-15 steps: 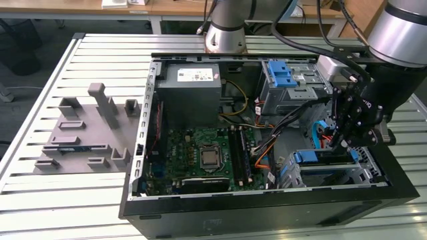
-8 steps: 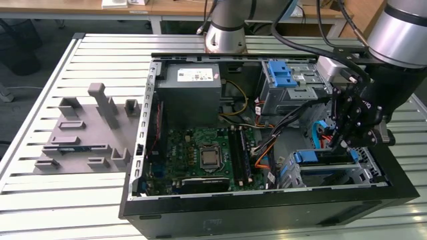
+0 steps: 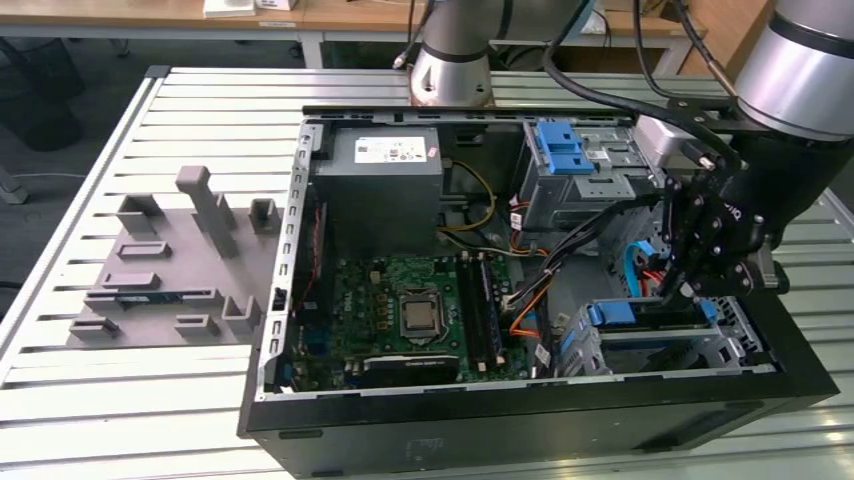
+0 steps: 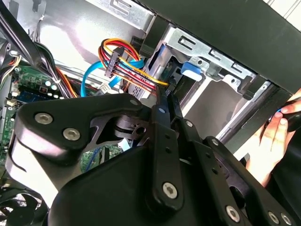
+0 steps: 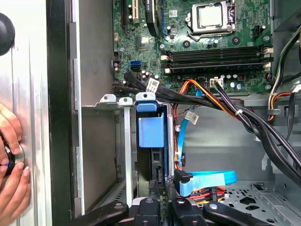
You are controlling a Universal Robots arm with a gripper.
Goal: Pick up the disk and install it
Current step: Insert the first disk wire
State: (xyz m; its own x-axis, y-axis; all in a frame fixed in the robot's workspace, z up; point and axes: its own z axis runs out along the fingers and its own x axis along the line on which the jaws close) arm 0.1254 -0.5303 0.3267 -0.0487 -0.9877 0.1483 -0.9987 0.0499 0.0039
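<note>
**Disk seated in the drive cage, claw pressed together at its edge**

An open computer case (image 3: 534, 300) lies on its side on a slatted metal tabletop (image 3: 200, 110), with the green motherboard (image 3: 407, 305) facing up and a grey power-supply box (image 3: 387, 165) at the far end. The arm reaches down into the case at the exterior view's right, its black claw (image 3: 694, 290) hanging just above the drive cage (image 3: 681, 335) in the near corner.

The disk (image 5: 153, 155) stands on edge inside that cage, slid down between the metal rails; its blue carrier tab (image 5: 151, 129) shows at the end nearest the motherboard. In the first wrist view the claw (image 5: 160, 186) has its fingers brought close together, their tips meeting the exposed end of the disk; whether they actually pinch it or only touch it cannot be told. In the second wrist view the claw's black linkage (image 4: 164, 155) runs toward the same cage, with the blue tab visible past it.

Orange, red and yellow cables (image 5: 202, 92) and a flat light-blue cable (image 5: 207, 179) lie beside the cage. A person's hands hold a black object over the tabletop beside the case.
</note>
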